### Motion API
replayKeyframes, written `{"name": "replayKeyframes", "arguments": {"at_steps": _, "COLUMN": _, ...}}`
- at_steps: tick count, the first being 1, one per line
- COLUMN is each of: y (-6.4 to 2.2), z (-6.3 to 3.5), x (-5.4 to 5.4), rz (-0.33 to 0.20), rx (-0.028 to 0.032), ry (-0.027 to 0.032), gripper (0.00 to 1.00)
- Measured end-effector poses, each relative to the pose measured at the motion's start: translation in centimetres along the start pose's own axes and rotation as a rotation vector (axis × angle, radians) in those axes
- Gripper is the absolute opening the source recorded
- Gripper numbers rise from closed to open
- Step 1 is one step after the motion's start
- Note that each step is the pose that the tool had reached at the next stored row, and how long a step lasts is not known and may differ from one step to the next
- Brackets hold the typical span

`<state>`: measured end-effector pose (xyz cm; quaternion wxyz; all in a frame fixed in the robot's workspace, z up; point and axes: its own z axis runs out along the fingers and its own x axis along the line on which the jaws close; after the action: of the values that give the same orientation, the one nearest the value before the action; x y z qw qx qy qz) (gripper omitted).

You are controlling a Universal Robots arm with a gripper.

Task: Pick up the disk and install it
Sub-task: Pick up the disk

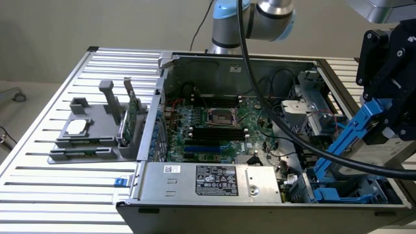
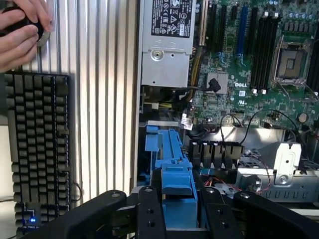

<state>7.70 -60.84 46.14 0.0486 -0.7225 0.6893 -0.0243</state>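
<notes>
- The flat rectangular silver-grey metal disk (image 1: 387,148), framed by its blue plastic carrier, sits between the two black fingers (image 2: 151,214) of the black gripper (image 2: 177,219). The fingers are clenched on it from both sides and grasp it by the carrier.
- The disk is lifted off any surface and tilted. It hangs over one corner of the open grey metal computer case (image 1: 260,214).
- The end of the carrier farthest from the fingers points down into the blue plastic drive bay (image 1: 334,192) in that corner. Whether it touches the bay I cannot tell.
- Just beyond the bay, seen from the fingers, lies the silver metal power supply box (image 1: 211,181) with a white printed label.
- Farther inside the case is the green motherboard (image 1: 215,141), with a square metal processor socket (image 1: 219,117) in its middle.
- A thick black cable (image 1: 260,92) comes down from the arm and passes in front of the disk in the exterior view.
- Well apart from the fingers, outside the case, a grey plastic holder (image 1: 91,141) stands on the silver slatted metal table (image 1: 65,195).
- This holder carries a small square silver chip (image 1: 77,127) lying flat and a thin green circuit card (image 1: 133,109) standing upright.
- The wrist view shows a black keyboard (image 2: 37,149) on the table beside the case.
- At the end of the keyboard far from the fingers, a person's hands (image 2: 20,30) rest on a dark round object.
</notes>
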Motion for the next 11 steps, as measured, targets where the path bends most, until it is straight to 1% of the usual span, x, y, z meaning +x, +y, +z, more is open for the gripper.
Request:
{"name": "replayKeyframes", "arguments": {"at_steps": 1, "y": -0.05, "z": 0.10, "x": -0.22, "rz": 0.000, "rx": -0.0004, "ry": 0.0046, "gripper": 0.33}}
{"name": "replayKeyframes", "arguments": {"at_steps": 2, "y": -0.17, "z": 0.20, "x": -0.34, "rz": -0.001, "rx": -0.0011, "ry": 0.0079, "gripper": 0.33}}
{"name": "replayKeyframes", "arguments": {"at_steps": 3, "y": -0.33, "z": 0.31, "x": -0.41, "rz": -0.001, "rx": -0.0024, "ry": 0.0100, "gripper": 0.33}}
{"name": "replayKeyframes", "arguments": {"at_steps": 6, "y": -0.90, "z": 0.55, "x": -0.44, "rz": -0.001, "rx": -0.0082, "ry": 0.0115, "gripper": 0.33}}
{"name": "replayKeyframes", "arguments": {"at_steps": 9, "y": -0.92, "z": 0.75, "x": -0.45, "rz": 0.001, "rx": -0.0108, "ry": 0.0115, "gripper": 0.33}}
{"name": "replayKeyframes", "arguments": {"at_steps": 11, "y": -0.93, "z": 0.77, "x": -0.45, "rz": 0.002, "rx": -0.0115, "ry": 0.0116, "gripper": 0.33}}
